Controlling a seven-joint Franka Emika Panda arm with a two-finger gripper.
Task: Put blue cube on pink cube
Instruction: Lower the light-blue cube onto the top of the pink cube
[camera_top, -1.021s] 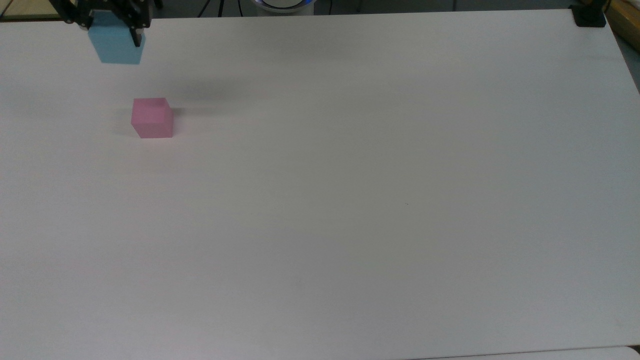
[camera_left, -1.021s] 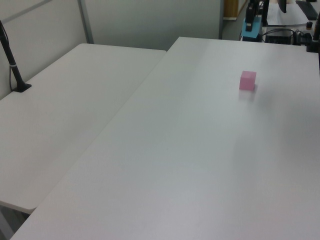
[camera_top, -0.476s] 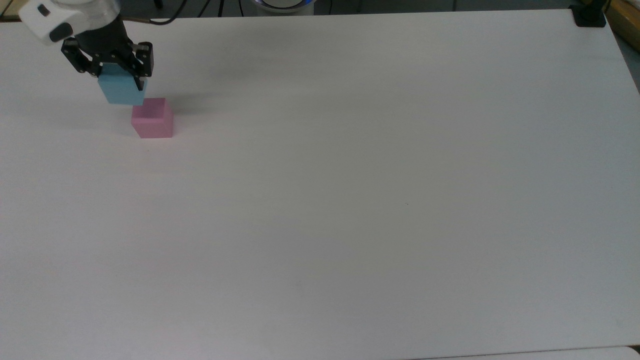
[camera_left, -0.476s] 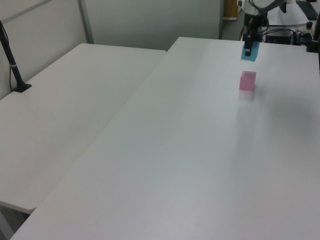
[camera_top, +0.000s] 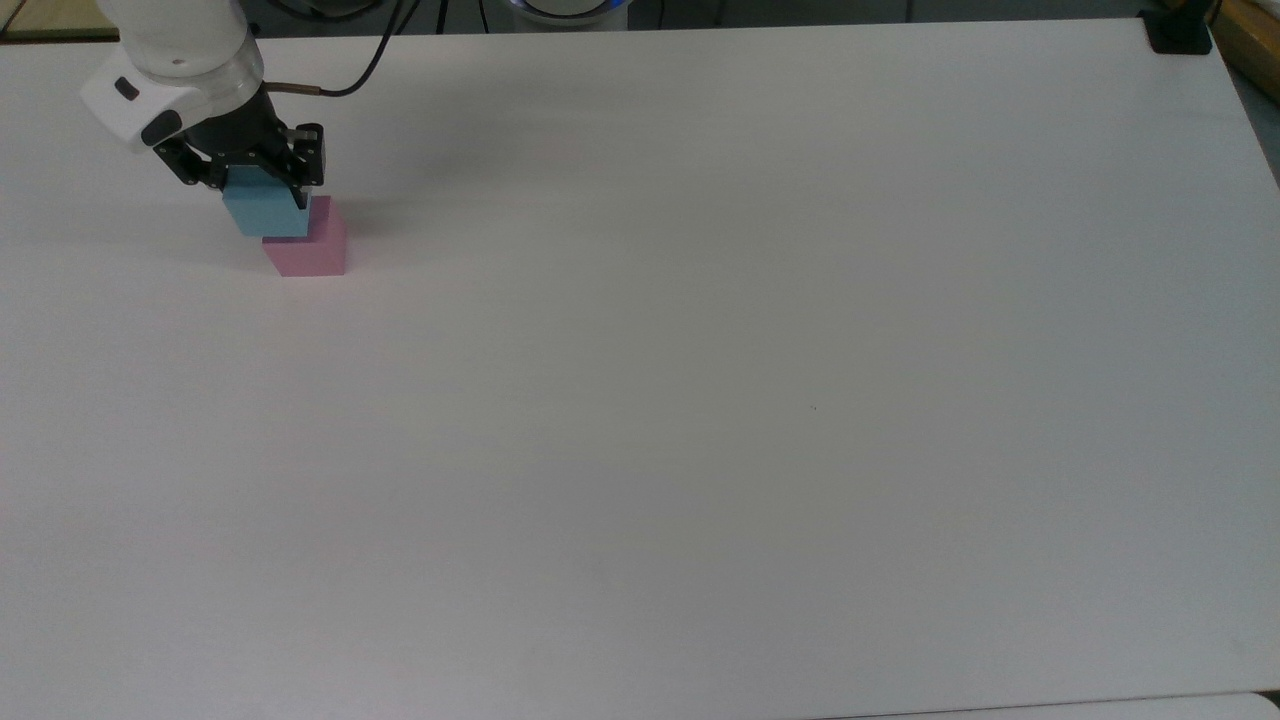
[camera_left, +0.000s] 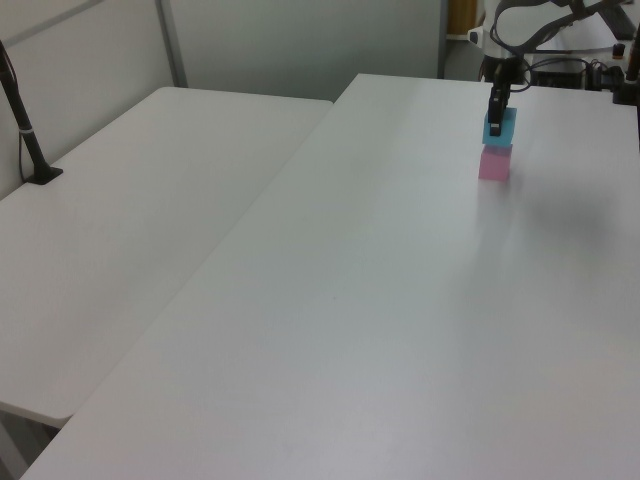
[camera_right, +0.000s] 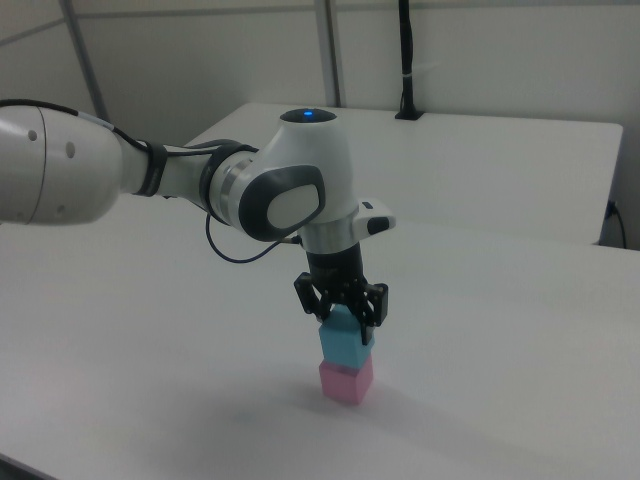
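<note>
Near the upper left of the top view, close to the table's (camera_top: 700, 400) far edge, the gripper (camera_top: 262, 190) reaches straight down, pinching the blue cube (camera_top: 266, 212) just above the pink cube (camera_top: 310, 250); bare tabletop stretches rightward.

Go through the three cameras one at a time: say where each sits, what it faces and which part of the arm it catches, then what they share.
Top view: high above the table, looking down; wrist and tool at its upper left.
Left view: low beyond one table end, looking along it; the tool far off at its upper right.
Right view: beside the table, close; the arm enters from its left.
Shared: the tool shut on the blue cube, just above the pink cube's top.
</note>
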